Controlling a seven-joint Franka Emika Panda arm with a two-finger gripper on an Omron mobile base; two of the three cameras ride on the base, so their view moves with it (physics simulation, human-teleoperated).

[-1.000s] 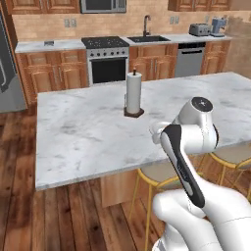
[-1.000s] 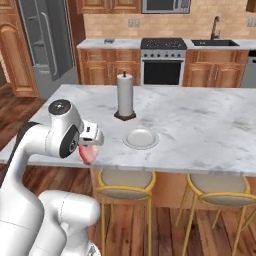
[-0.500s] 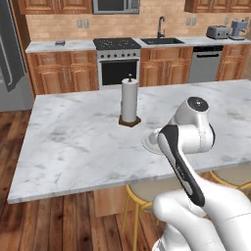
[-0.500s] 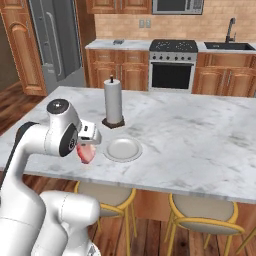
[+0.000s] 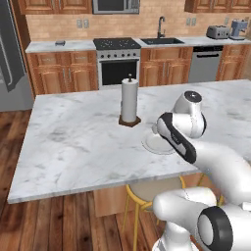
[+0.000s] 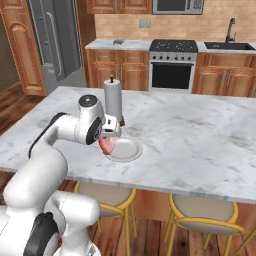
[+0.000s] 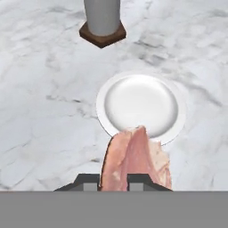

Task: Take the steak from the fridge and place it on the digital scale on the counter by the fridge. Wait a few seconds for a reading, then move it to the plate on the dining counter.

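The broad white-grey marble tabletop (image 5: pixel 73 142) is carrying a small round white plate (image 7: pixel 140 107), which is lying flat on it, and a paper towel roll (image 6: pixel 113 102) standing upright on a brown base near the plate.

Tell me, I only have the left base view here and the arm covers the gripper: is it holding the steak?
Observer: Yes, the gripper is shut on the steak, seen in the hand view.
Operator: Is the steak on the plate?
Observer: No, it hangs at the plate's near rim.
Operator: Anything on the plate?
Observer: No, the plate is bare; a paper towel holder stands just beyond it on the dining counter.
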